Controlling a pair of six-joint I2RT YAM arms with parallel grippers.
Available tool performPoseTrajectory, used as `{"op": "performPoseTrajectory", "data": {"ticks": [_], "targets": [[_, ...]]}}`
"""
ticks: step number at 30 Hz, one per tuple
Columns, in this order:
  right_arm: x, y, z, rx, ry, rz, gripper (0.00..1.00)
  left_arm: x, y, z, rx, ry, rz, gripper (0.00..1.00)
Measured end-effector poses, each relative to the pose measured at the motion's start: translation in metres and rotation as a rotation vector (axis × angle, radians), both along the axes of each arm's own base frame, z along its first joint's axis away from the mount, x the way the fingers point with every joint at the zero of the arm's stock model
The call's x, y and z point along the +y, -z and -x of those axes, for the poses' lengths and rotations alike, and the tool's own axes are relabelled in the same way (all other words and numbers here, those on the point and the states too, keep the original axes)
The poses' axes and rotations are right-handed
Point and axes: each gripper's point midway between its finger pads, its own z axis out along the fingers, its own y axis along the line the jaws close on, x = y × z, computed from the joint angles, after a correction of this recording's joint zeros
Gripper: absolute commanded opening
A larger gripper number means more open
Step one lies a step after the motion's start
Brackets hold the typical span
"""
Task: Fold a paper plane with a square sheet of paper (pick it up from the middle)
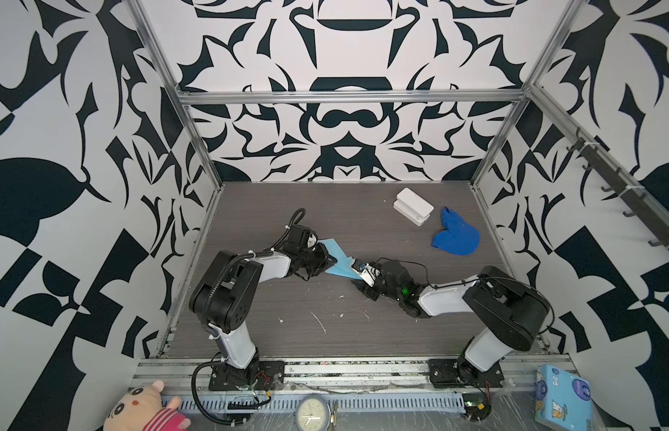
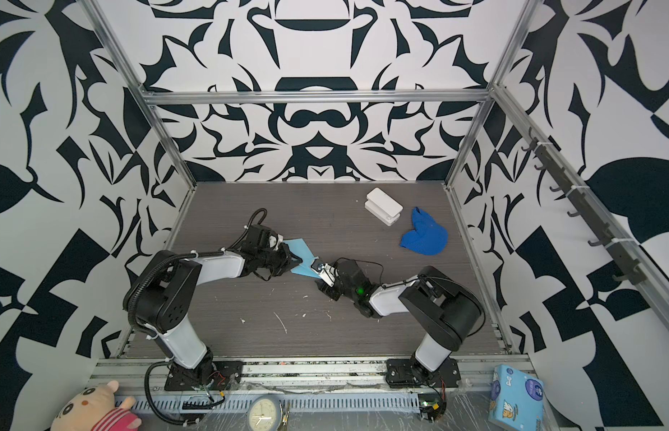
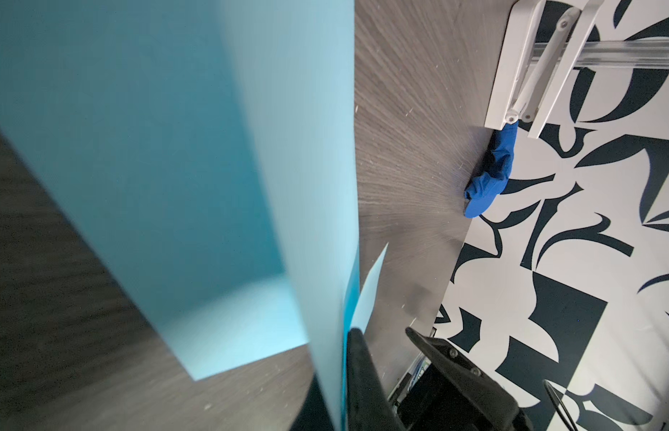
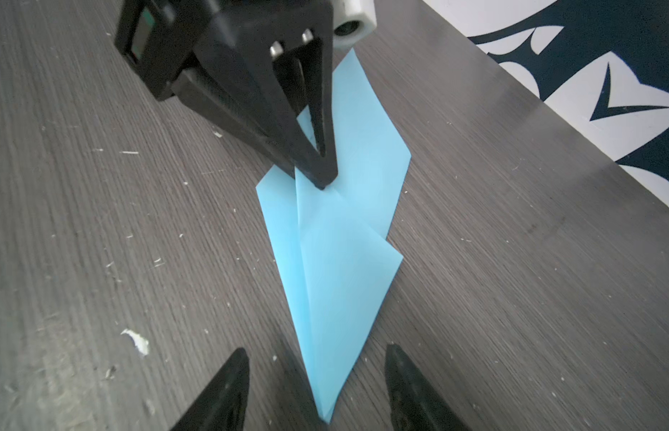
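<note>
Light-blue paper, already creased into a slim dart, is lying about the middle of the dark wood-grain worktop (image 1: pixel 288 328), well apart from every edge. This paper plane (image 4: pixel 344 261) is pointing its nose toward the right arm and its wide tail toward the left arm.

The left gripper (image 4: pixel 315 175) is bearing down on it with its jaws shut, pinching the raised centre layers toward the tail end. That grip is probably serving as an anchor, so that the dart is not sliding or springing open while the other arm is working. In the left wrist view the paper is rising right beside one black finger (image 3: pixel 363 380) and filling most of the frame.

The right gripper (image 4: pixel 316 350) is hovering low with its jaws standing apart, one finger on each side of the nose, and it is gripping nothing. It seems to be lining up along the centre ridge, perhaps to close on the point and sharpen the crease.

A royal-blue cloth (image 1: pixel 456 237) and a white block (image 1: pixel 413 206) are sitting toward the far right corner of the worktop, well apart from the folding.
</note>
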Motion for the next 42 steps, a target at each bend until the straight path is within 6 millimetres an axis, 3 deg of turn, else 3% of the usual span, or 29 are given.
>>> {"op": "performPoseTrajectory", "data": {"ticks": [8, 16, 27, 33, 37, 42], "targets": [[0.009, 0.014, -0.006, -0.077, 0.007, 0.021, 0.45, 0.000, 0.003, 0.008, 0.046, 0.000, -0.013, 0.09], [0.007, 0.013, -0.011, -0.111, 0.032, 0.038, 0.23, 0.000, 0.003, 0.009, 0.058, 0.000, -0.018, 0.09], [0.010, 0.025, -0.009, -0.126, 0.029, 0.064, 0.23, -0.002, -0.003, 0.004, 0.054, 0.000, -0.017, 0.10], [0.010, 0.023, -0.011, -0.133, 0.036, 0.061, 0.16, -0.002, -0.003, 0.005, 0.061, 0.001, -0.021, 0.13], [0.010, 0.023, -0.011, -0.132, 0.041, 0.060, 0.07, -0.001, -0.001, 0.007, 0.073, 0.002, -0.031, 0.25], [0.009, 0.024, -0.008, -0.095, 0.043, 0.056, 0.04, 0.008, -0.010, 0.003, 0.056, -0.019, -0.047, 0.49]]}}
